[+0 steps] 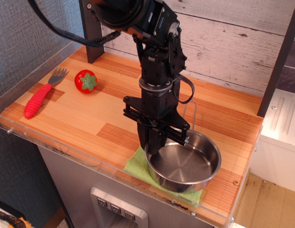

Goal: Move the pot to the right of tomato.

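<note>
The pot (pixel 185 164), a shallow shiny steel saucepan, is at the front right over a green cloth (pixel 140 166), tilted, its left rim raised. Its thin wire handle (pixel 191 111) points to the back. My gripper (pixel 154 145) comes down from above and is shut on the pot's left rim. The tomato (pixel 85 81), small and red with a green leafy top, sits at the back left of the wooden table (pixel 81 118), well apart from the pot and the gripper.
A grey fork with a red handle (pixel 39 98) lies at the far left, left of the tomato. A clear plastic rim (pixel 66 152) runs along the table's front and left edges. A dark post (pixel 93 45) stands at the back left, a plank wall (pixel 233 38) behind.
</note>
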`<action>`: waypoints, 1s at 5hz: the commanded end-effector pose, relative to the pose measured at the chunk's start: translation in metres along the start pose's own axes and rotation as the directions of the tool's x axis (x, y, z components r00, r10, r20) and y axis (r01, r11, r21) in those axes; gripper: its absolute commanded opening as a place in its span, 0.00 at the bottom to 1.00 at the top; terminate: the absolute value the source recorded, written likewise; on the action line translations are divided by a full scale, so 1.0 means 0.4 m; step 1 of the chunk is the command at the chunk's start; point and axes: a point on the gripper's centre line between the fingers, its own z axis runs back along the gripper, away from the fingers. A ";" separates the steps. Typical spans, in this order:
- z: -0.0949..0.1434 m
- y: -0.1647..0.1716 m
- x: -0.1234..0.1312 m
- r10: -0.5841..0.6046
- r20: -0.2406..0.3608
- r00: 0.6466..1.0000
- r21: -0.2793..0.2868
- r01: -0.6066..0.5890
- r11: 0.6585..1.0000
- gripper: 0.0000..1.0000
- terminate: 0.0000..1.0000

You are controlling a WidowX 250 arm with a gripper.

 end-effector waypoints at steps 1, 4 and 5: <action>0.102 0.011 0.032 0.082 0.159 0.984 -0.022 -0.080 0.997 0.00 0.00; 0.117 0.238 0.109 0.329 0.201 0.923 -0.072 -0.321 0.944 0.00 0.00; 0.094 0.289 0.122 0.348 0.191 0.918 -0.058 -0.343 0.937 0.00 0.00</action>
